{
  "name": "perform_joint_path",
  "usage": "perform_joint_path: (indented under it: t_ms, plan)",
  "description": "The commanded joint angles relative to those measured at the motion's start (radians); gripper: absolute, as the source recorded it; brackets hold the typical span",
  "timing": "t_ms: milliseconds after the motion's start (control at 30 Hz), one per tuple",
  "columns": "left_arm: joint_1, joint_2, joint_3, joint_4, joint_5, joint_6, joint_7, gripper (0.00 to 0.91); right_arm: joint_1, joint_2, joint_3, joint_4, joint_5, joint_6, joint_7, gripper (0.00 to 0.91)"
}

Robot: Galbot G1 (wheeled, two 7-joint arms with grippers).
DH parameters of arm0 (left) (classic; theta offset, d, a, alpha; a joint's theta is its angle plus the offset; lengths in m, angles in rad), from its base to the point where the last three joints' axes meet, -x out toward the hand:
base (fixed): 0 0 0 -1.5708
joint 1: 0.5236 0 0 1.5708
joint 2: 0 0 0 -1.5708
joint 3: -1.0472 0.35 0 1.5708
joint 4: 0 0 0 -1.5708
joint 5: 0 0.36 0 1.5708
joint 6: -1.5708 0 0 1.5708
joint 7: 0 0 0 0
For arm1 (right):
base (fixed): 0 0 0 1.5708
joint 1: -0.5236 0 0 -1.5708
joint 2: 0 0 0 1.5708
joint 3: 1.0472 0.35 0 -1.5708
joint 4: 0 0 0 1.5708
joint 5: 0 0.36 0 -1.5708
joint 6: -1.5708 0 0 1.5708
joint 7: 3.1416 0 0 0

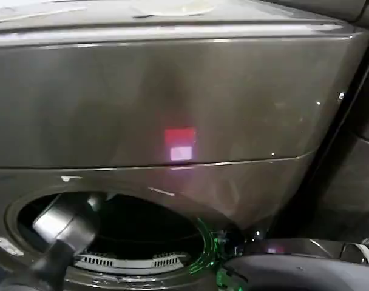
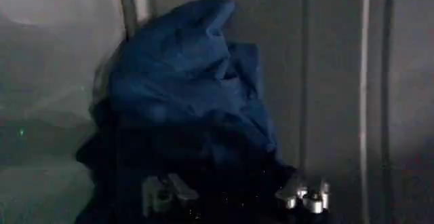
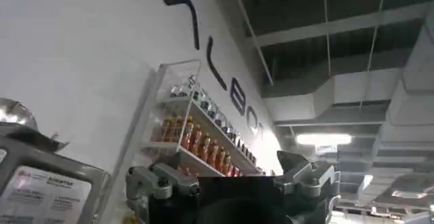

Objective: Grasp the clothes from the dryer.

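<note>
Left arm reaching into the round opening of the dryer, bronze-grey front, small red light above the porthole. Left gripper spread wide, fingertips flanking the clothes. Dark blue bundle heaped upright against the ribbed drum wall, peak pointing up. Right gripper parked outside, also spread, nothing in it, facing a white wall with a bottle shelf.
</note>
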State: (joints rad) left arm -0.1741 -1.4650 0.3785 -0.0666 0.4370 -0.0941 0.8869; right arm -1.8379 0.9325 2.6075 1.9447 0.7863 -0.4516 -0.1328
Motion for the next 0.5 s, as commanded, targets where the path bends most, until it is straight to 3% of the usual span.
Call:
perform_joint_path:
  t_ms: [33, 200, 500]
  plan:
    - [-0.009, -0.003, -0.011, -0.001, -0.002, -0.007, -0.004, 0.0, 0.007, -0.001, -0.007, -0.003, -0.002, 0.001, 0.0, 0.907]
    - [0.008, 0.001, -0.06, -0.023, -0.028, 0.003, -0.052, 0.0, 0.02, 0.0, -0.021, -0.007, -0.008, 0.002, 0.0, 0.907]
    - [0.176, 0.046, -0.393, -0.292, -0.134, 0.091, -0.205, 0.0, 0.049, 0.004, -0.066, -0.002, -0.037, 0.006, -0.001, 0.907]
